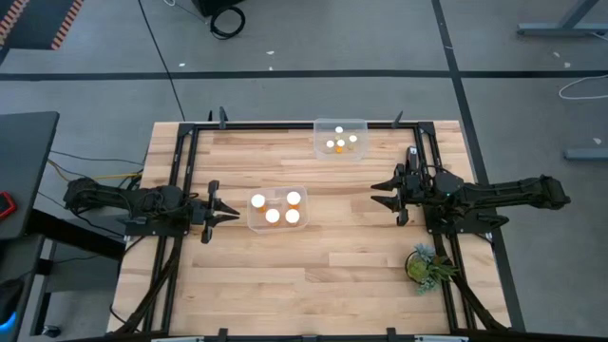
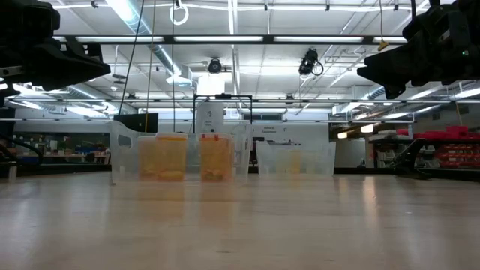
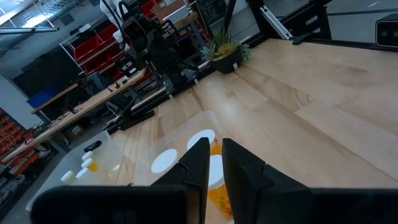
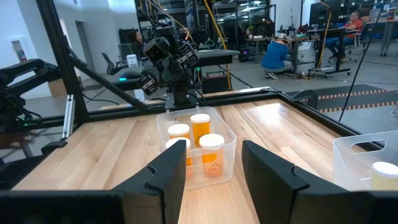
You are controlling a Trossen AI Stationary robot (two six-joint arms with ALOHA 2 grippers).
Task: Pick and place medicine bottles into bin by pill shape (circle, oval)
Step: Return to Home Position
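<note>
both arms sit drawn back to opposite sides of the table (image 1: 361, 275), likely because no bottle stands loose on it. the left gripper (image 1: 228, 215) has its fingers almost together and holds nothing. the right gripper (image 1: 380, 194) is partly open, also empty. four larger medicine bottles (image 1: 274, 208) stand in the near clear bin (image 1: 277, 229). four smaller bottles (image 1: 339, 142) stand in the far bin (image 1: 319, 128), so sorting looks finished.

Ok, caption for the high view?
Four large bottles in the centre bin, four small bottles in the far bin; left gripper and right gripper wait alongside.
</note>
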